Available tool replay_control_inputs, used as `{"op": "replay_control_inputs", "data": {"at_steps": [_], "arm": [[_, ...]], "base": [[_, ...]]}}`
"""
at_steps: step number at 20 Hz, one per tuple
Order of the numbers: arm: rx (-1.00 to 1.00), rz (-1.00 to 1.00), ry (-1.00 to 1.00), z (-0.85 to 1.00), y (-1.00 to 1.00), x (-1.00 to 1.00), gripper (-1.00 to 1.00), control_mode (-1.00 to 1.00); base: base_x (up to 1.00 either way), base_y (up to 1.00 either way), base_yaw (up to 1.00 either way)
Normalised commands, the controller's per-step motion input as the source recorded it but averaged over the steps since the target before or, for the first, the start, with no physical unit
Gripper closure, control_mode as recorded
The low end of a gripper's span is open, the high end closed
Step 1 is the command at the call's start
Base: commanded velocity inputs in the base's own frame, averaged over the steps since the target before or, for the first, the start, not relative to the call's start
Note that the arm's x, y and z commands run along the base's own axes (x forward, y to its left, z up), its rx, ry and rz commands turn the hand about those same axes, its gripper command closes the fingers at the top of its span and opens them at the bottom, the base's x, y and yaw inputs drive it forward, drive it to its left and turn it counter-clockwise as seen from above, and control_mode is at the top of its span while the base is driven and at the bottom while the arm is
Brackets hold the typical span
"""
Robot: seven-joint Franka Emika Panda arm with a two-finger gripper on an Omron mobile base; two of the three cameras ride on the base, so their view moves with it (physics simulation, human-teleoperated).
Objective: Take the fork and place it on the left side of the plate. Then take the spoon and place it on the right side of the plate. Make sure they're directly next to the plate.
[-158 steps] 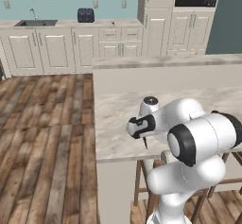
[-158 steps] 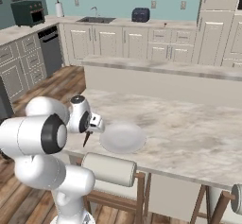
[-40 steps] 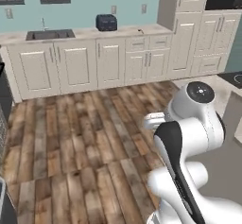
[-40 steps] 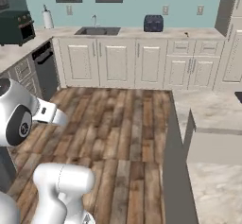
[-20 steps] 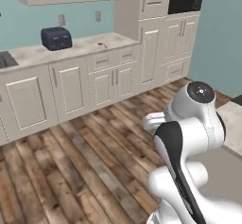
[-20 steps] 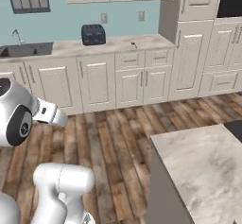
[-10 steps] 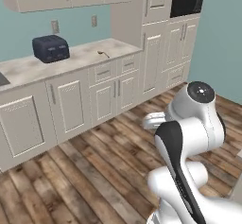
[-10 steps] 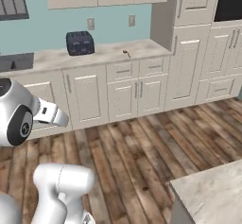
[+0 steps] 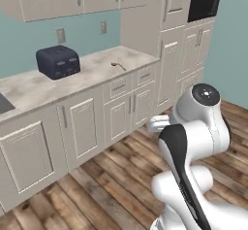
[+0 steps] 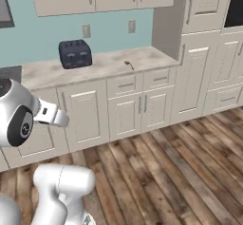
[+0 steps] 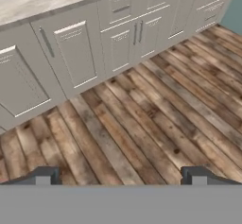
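Nearest, in the hand view: the gripper [image 11: 120,178] hangs over bare wood floor [image 11: 142,119], its two dark fingertips [image 11: 42,176] spread wide apart with nothing between them. Released and empty.

Step in hand, as judged: the base is in transit and has not reached any working position; the fork is already set down beside the plate, and the spoon has not been picked up. Done well, the drive ends with the base squared up to the counter run, close enough that the arm can come straight down without a long sideways stretch. The jaws should stay spread until they straddle a thin handle, crosswise to it, then close.

Middle ground: pale shaker cabinet fronts [image 9: 131,112] run along the floor, with drawers [image 10: 127,84] above the doors.

Far: a marbled counter [image 10: 109,62] carries a dark toaster [image 9: 58,61] to the left. To the right of it, near the counter's front edge, lies one small thin dark utensil [image 9: 117,66], also seen in the right base view [image 10: 129,65]. Its rounded end shows it is the spoon. No plate can be made out.

Containers: cabinets and drawers all closed, contents hidden. A black built-in oven [image 9: 204,0] sits in the tall unit at right, door shut.
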Motion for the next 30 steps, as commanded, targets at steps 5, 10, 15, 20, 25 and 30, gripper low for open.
{"op": "replay_control_inputs", "data": {"at_steps": [5,10,15,20,25,30], "arm": [[0.0,0.0,0.0,0.0,0.0,0.0,-1.0,1.0],[0.0,0.0,0.0,0.0,0.0,0.0,-1.0,1.0],[0.0,0.0,0.0,0.0,0.0,0.0,-1.0,1.0],[0.0,0.0,0.0,0.0,0.0,0.0,-1.0,1.0],[0.0,0.0,0.0,0.0,0.0,0.0,-1.0,1.0],[0.0,0.0,0.0,0.0,0.0,0.0,-1.0,1.0]], "base": [[1.0,0.08,-0.08],[1.0,-0.07,0.03],[1.0,-0.3,0.18],[0.99,-0.5,0.29],[0.85,-0.63,0.33],[0.83,-0.58,0.34]]}}
